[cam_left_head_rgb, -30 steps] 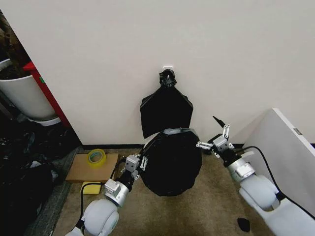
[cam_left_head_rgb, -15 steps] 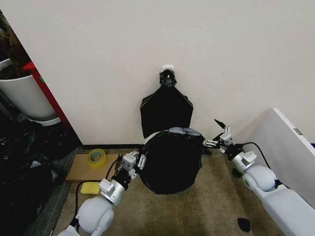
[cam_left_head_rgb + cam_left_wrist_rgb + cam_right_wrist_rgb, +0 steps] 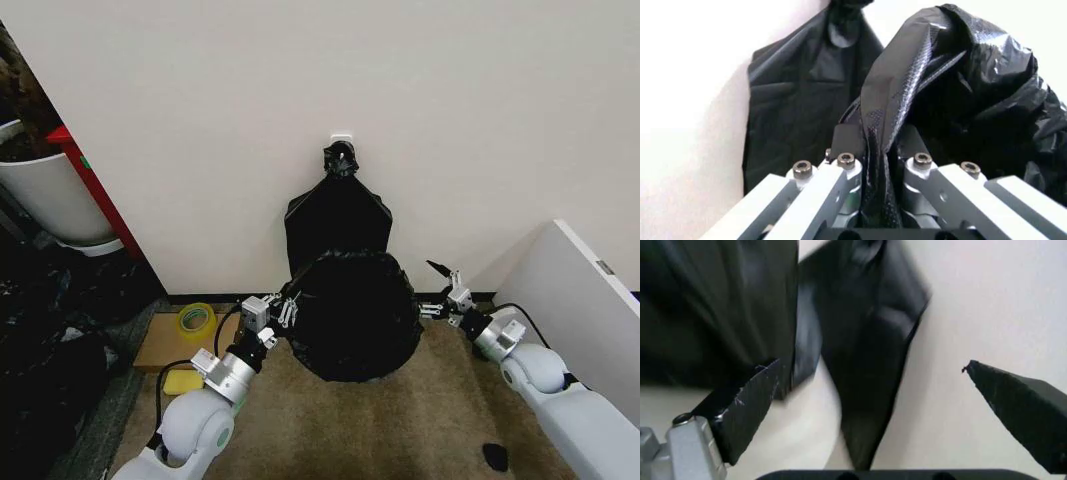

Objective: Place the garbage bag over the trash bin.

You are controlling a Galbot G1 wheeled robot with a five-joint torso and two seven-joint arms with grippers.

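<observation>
The garbage bag (image 3: 355, 315) is a billowy glossy black mass standing on the carpet by the wall. My left gripper (image 3: 283, 308) is shut on a fold of its left edge; in the left wrist view the garbage bag (image 3: 960, 100) runs between the clamped left gripper (image 3: 877, 145). My right gripper (image 3: 437, 290) is open just off the bag's right side, with nothing between its fingers. In the right wrist view the right gripper (image 3: 870, 369) is spread wide, with the garbage bag (image 3: 713, 310) beside it. The trash bin is partly hidden.
A flat black bag (image 3: 338, 215) hangs knotted on the wall behind. At the left are a white plant pot (image 3: 50, 195), a cardboard box (image 3: 185, 345) with a yellow tape roll (image 3: 196, 319), and a yellow sponge (image 3: 182, 381). A white panel (image 3: 580, 310) stands at the right.
The left arm has risen and the right arm has come down. The garbage bag went with the left gripper, higher and spread wider. The right gripper stays open beside it.
</observation>
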